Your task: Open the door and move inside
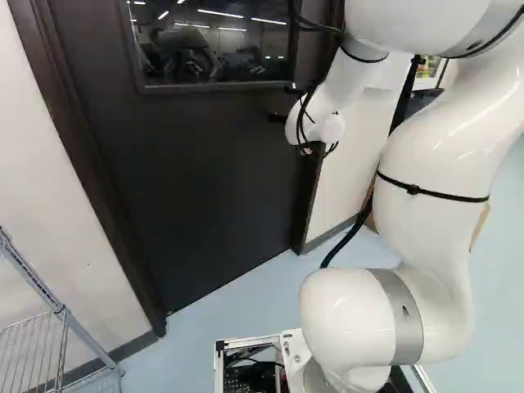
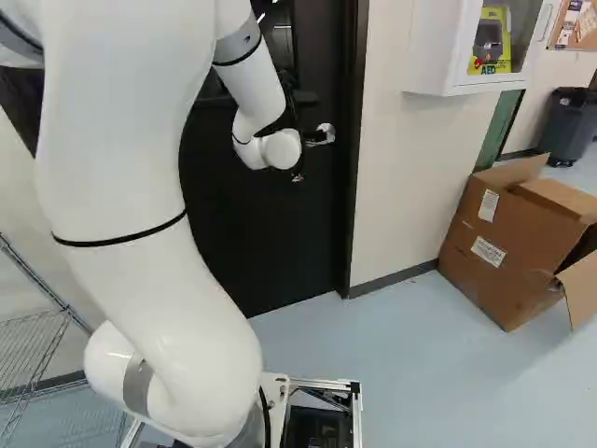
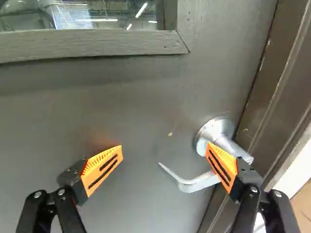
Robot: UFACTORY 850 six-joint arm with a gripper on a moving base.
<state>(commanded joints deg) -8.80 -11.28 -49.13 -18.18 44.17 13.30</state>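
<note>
In the right base view my gripper, partly hidden by the wrist, is up at the dark door, close to the silver handle. The door stands closed in its frame, with a window above. Seen from the wrist, the gripper is open, its orange-padded fingers wide apart. One finger overlaps the handle's lever near its round base; the lever's bent tip reaches into the gap between the fingers. Whether that finger touches the lever, I cannot tell. Only bare door shows by the other finger.
The dark door frame runs close beside the handle, with a white wall beyond it. An open cardboard box sits on the floor by that wall, below a white cabinet. A wire shelf stands at the left of the left base view.
</note>
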